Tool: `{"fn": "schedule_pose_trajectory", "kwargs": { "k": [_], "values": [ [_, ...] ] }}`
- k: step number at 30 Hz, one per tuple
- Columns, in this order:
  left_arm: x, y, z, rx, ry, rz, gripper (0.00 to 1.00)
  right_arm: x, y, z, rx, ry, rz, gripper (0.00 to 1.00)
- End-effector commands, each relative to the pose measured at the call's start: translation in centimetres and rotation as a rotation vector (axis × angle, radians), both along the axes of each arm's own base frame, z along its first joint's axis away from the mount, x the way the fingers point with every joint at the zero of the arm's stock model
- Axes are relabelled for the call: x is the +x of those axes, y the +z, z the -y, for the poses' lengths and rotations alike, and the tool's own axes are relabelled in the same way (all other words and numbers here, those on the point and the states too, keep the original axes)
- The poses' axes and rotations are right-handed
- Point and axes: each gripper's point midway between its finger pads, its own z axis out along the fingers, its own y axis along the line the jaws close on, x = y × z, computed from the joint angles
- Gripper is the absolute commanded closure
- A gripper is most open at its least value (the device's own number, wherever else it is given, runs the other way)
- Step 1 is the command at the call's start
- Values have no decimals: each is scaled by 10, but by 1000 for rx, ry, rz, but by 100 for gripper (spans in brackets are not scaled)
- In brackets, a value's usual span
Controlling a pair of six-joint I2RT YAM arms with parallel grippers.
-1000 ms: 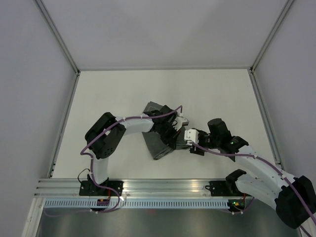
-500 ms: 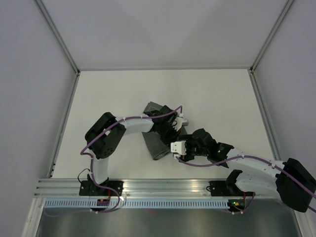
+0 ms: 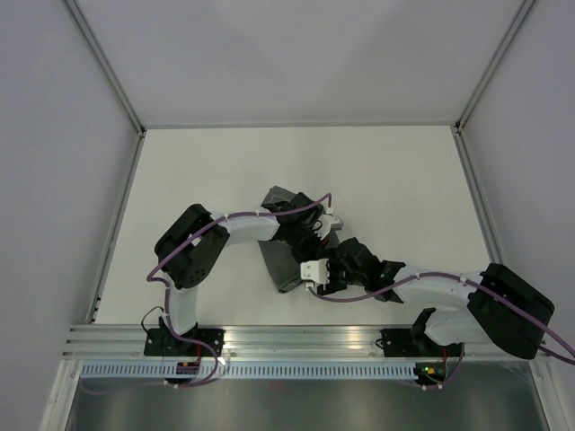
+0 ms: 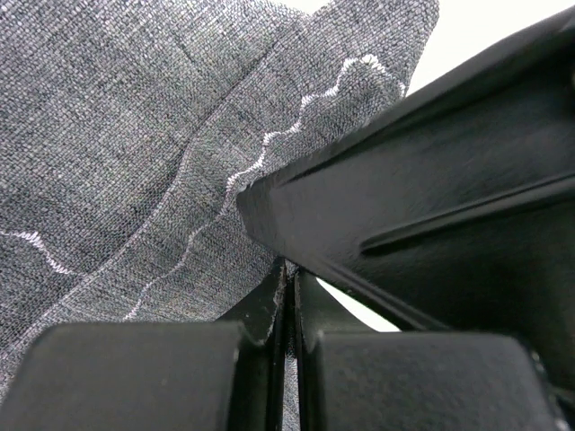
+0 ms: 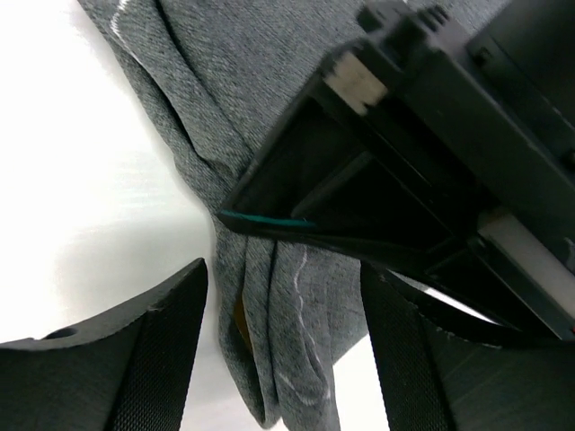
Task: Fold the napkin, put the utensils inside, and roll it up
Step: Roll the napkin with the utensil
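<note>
The dark grey napkin (image 3: 280,260) lies bunched and folded in the middle of the white table, its wavy light stitching showing in the left wrist view (image 4: 135,135). My left gripper (image 3: 316,235) sits on its right side, jaws shut (image 4: 289,269) with a sliver of cloth between them. My right gripper (image 3: 316,272) is low at the napkin's near right edge, open (image 5: 283,269), its fingers (image 5: 135,359) astride the folded end of the napkin (image 5: 296,359). A thin brown sliver (image 5: 241,319) shows inside the folds; the utensils are otherwise hidden.
White table (image 3: 404,180) with metal frame rails at both sides (image 3: 121,206) and an aluminium rail along the near edge (image 3: 296,341). The two grippers are very close together; the left one's black body (image 5: 431,162) fills the upper right of the right wrist view.
My right arm has swung left, from right of the napkin to its near right edge, beside the left gripper. The left arm and the napkin have stayed put.
</note>
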Motion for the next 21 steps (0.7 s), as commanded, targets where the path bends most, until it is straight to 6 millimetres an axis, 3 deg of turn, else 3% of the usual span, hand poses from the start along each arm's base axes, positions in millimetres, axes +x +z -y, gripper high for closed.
{"fn": "schedule_pose_trajectory", "kwargs": {
  "k": [1,6,11,17,21],
  "values": [
    [-18,-25,-23,97,-31,-54,98,3,-2,-5,0,3,38,27],
    [-17,-25,-22,93,-34,-53,98,-2,-12,-1,-40,14,42,32],
    [-17,-21,-20,83,-39,-52,98,-2,-21,2,-87,17,40,43],
    [-15,-13,-21,72,-41,-40,98,-10,-31,6,-141,35,26,66],
    [-12,-8,-21,65,-33,-30,98,-16,-35,7,-170,48,1,86]
  ]
}}
